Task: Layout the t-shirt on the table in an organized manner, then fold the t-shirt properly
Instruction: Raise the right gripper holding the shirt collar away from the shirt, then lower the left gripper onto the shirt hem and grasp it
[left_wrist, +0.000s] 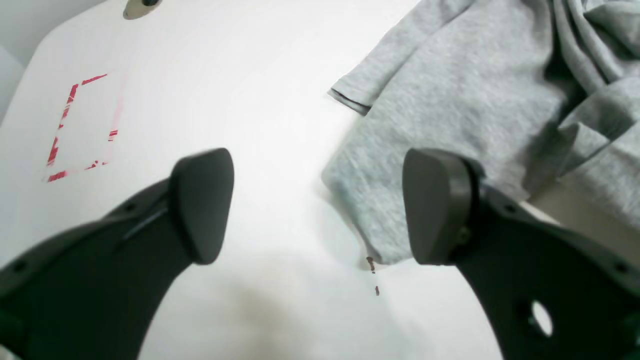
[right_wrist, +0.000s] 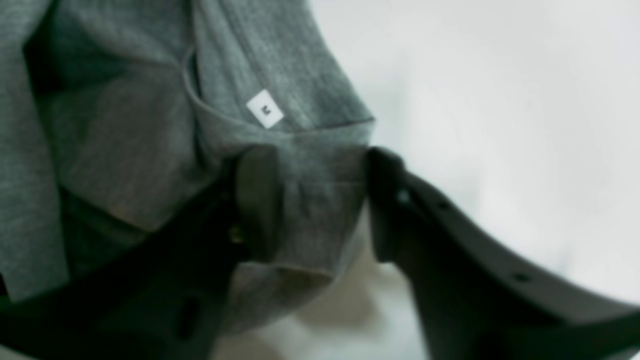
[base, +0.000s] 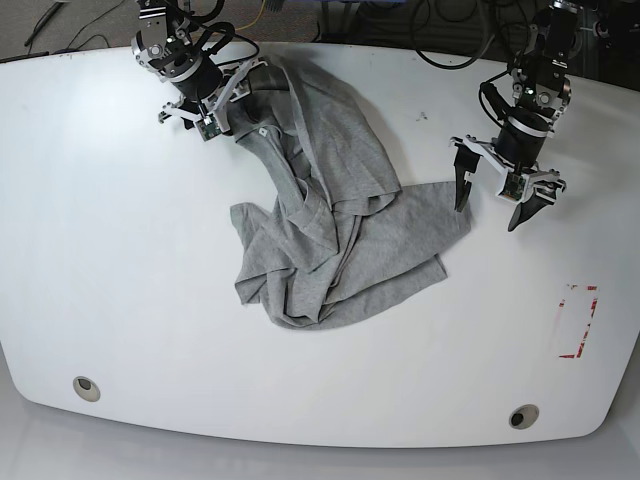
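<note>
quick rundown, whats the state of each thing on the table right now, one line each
t-shirt: crumpled in a heap, not laid out, not folded, collar end pulled toward the right end effector
right end effector: jaws around a fold of t-shirt near the collar label, not fully shut
left end effector: open, empty, one finger over the shirt's edge
table: bears the t-shirt
red rectangular mark: uncovered

Right wrist camera, blurred shot: the right gripper (right_wrist: 320, 205) had grey t-shirt (right_wrist: 280, 65) fabric bunched between its two dark fingers (right_wrist: 257, 200), both closing around the cloth. A small white size tag (right_wrist: 265, 108) showed just above, inside the collar. Beyond the cloth lay the pale white table (right_wrist: 500, 100).
</note>
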